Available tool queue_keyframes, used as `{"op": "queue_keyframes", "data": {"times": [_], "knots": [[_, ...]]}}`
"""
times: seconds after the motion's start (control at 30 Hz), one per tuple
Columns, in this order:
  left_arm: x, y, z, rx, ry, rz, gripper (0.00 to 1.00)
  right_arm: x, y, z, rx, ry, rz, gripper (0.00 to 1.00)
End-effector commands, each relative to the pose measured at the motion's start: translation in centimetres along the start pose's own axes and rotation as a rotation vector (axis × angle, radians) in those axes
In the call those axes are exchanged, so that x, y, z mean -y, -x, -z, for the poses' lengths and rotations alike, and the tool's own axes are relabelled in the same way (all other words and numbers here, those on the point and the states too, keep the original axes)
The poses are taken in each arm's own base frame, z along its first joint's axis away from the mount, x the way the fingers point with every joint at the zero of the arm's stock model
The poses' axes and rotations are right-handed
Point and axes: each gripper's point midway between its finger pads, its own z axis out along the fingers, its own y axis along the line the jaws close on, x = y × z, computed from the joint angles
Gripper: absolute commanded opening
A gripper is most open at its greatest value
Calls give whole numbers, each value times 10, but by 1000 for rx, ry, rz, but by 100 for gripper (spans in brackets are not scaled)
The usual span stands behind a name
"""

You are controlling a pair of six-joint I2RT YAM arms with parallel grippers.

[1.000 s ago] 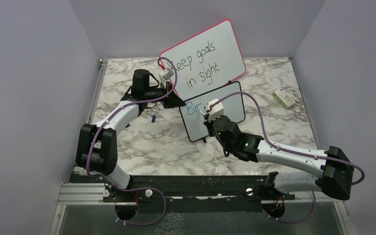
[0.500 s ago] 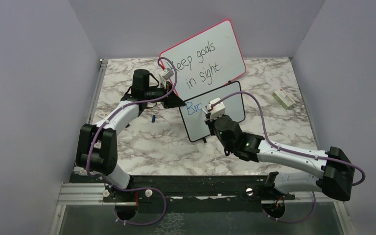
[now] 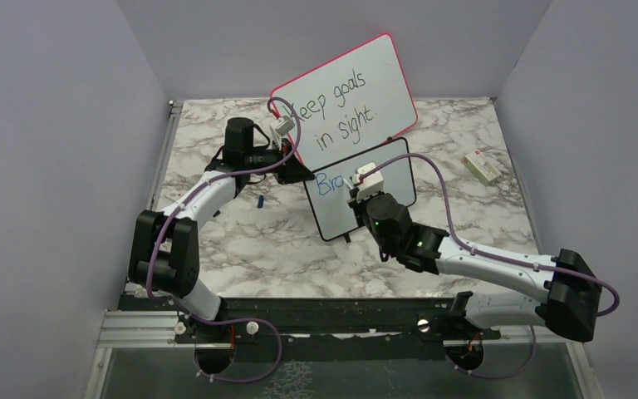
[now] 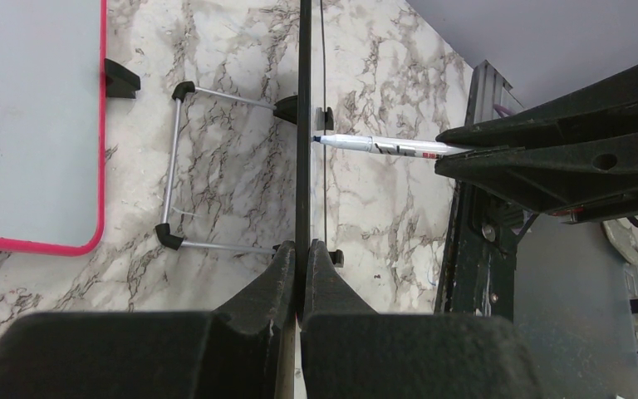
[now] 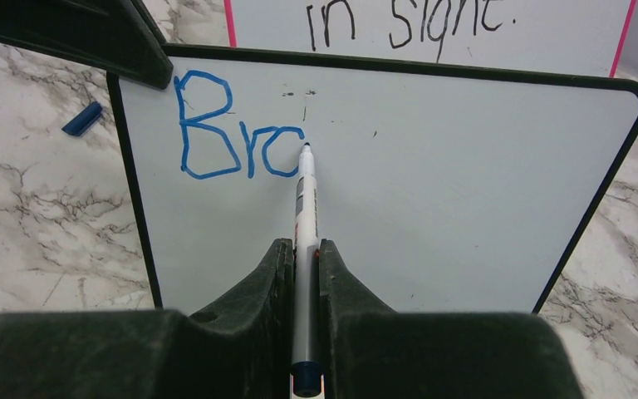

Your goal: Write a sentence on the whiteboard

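Note:
The whiteboard (image 3: 332,218), small and black-framed, stands tilted at the table's middle. In the left wrist view the whiteboard (image 4: 303,125) shows edge-on. My left gripper (image 4: 301,256) is shut on its left edge; in the top view the left gripper (image 3: 301,174) sits at the board's upper left corner. My right gripper (image 5: 305,249) is shut on a white marker (image 5: 306,204) whose tip touches the board. The sentence (image 5: 216,129) so stands as blue letters "Br" and a curved third letter, with the tip at that curve's upper right end. The same marker (image 4: 382,146) shows in the left wrist view.
A larger pink-framed board (image 3: 345,104) with black writing leans behind, on a metal stand (image 4: 173,166). A blue marker cap (image 3: 261,201) lies left of the small board. A white box (image 3: 482,168) lies at the right. Grey walls close in three sides.
The right gripper has carried the marker a little to the right, and the third blue letter's curve has grown. The left arm has not moved.

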Motion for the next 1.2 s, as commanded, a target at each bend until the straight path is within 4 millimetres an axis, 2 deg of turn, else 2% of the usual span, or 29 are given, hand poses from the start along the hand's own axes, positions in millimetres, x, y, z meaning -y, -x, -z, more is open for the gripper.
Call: {"op": "queue_keyframes", "data": {"times": [0.0,0.33,0.77,1.17], "knots": [[6,-15,-2,-37,-39,46,0,1,19,-6,51,-7,-31,1],[5,-16,-2,-38,-38,49,0,3,20,-8,50,-15,-4,1],[4,-16,-2,-39,-35,47,0,2,-9,0,-34,10,-11,1],[4,-16,-2,-39,-33,46,0,5,-25,5,-78,7,-2,1]]}}
